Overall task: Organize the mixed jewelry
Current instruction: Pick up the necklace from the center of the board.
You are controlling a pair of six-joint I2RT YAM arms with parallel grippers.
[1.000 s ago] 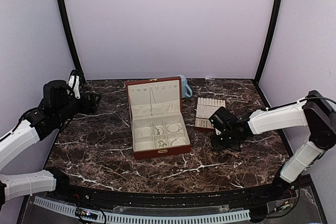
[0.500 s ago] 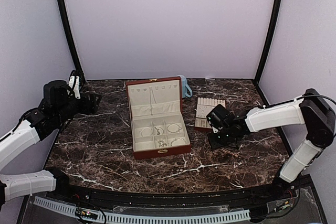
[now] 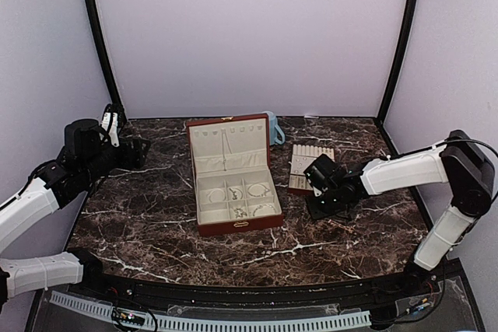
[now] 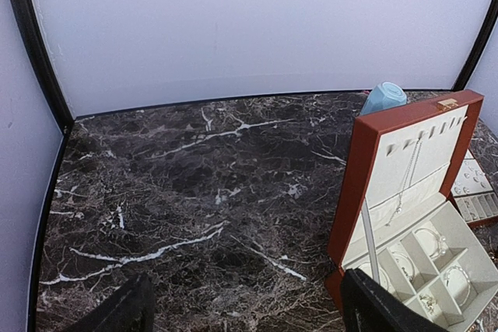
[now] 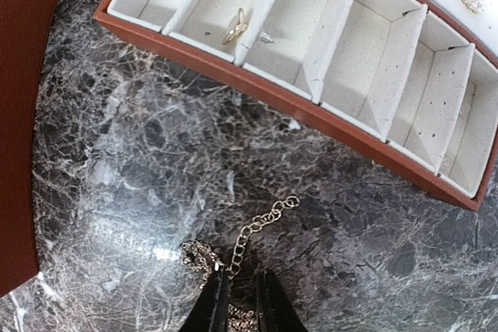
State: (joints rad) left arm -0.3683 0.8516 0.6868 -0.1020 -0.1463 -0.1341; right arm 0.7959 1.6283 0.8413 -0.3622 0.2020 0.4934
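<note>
On one dark marble table [image 3: 156, 223] sit one open reddish-brown, cream-lined jewelry box [image 3: 238, 225], one flat cream slotted tray [image 3: 311, 152] and one pale-blue mug [image 4: 383, 97] behind the lid. Of two grippers, the left gripper [image 4: 245, 309] hangs wide open at rear left. The right gripper [image 5: 237, 281] is closing over one silvery chain [image 5: 261, 223] lying on the marble in front of the tray.

You have two arms, two grippers: one left gripper [image 4: 249, 312], one right gripper [image 5: 236, 301]. One marble table [image 3: 156, 215]. One reddish-brown box [image 3: 237, 225]; six compartments in lower half, two rows of three. One necklace [image 3: 225, 149] in lid. Three ring-shaped pieces [image 3: 259, 190] countable in compartments from above; smaller bits there too tiny for you to count. One cream slotted tray [image 3: 310, 162]; two gold-toned pieces [image 5: 236, 26] in its troughs. One blue mug [image 3: 275, 126]. One loose chain [image 5: 261, 227] on tabletop.
</note>
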